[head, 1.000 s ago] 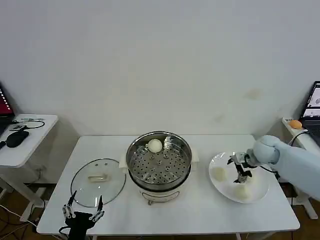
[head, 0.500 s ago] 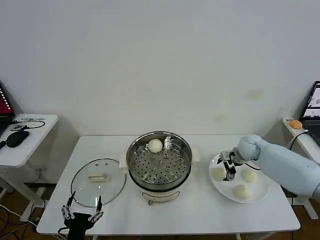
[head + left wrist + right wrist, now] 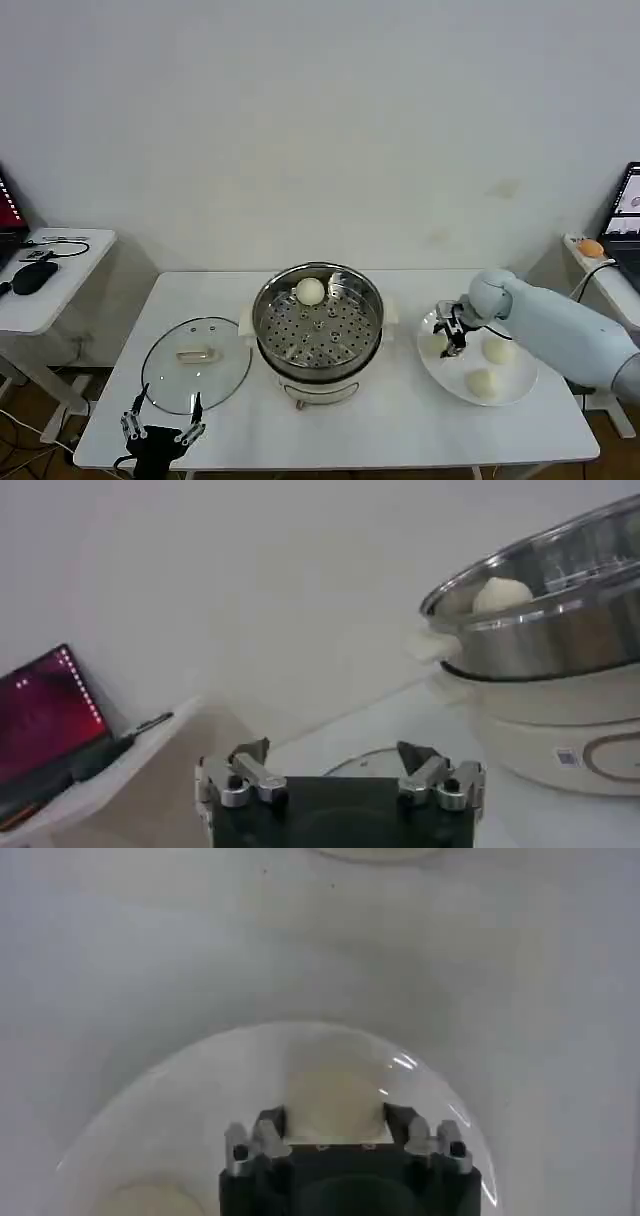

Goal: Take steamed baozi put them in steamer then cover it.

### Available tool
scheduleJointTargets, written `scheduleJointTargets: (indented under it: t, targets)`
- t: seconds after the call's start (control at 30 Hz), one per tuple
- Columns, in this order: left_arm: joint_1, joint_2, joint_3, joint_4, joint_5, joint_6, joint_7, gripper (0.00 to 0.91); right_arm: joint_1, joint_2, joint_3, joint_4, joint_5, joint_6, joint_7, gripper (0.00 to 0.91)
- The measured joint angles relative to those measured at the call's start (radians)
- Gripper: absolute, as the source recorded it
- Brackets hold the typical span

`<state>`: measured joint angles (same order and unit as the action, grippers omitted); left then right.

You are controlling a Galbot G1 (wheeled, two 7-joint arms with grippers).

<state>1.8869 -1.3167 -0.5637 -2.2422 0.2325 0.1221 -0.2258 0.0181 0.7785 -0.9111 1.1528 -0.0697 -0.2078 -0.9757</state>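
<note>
My right pincer has slid left across the plate | fingers apart astride left bun | grip next | left pincer parked, apart

A plain white wall fills the far side. The white work table stands centre. A small white side table sits left, another side table right, over brown floor

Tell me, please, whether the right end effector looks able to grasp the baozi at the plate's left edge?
Probably yes: the right end effector hangs open directly over that baozi on the plate, fingers either side, the baozi between them.
</note>
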Motion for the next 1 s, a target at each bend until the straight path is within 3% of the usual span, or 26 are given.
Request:
scheduleJointTargets:
  t: [0.23,0.53,0.73,1.0]
  targets:
    - [-0.001,0.003,-0.003,-0.002,-0.002,0.001,0.0,0.907,0.087,-0.038,-0.05,0.043,0.04,-0.012,-0.004,0.605]
    - [-0.019,0.011,0.006,0.007,-0.004,0.004,0.002,0.907,0.325,-0.053,-0.162,0.121,0.149,-0.046,-0.005,0.615]
    - [-0.035,0.018,0.004,0.007,-0.009,0.005,0.003,0.907,0.491,-0.001,-0.254,0.17,0.26,-0.08,0.011,0.615]
    - [-0.054,0.01,-0.01,0.018,-0.015,0.005,0.001,0.907,0.579,0.155,-0.33,0.216,0.436,-0.157,0.06,0.615]
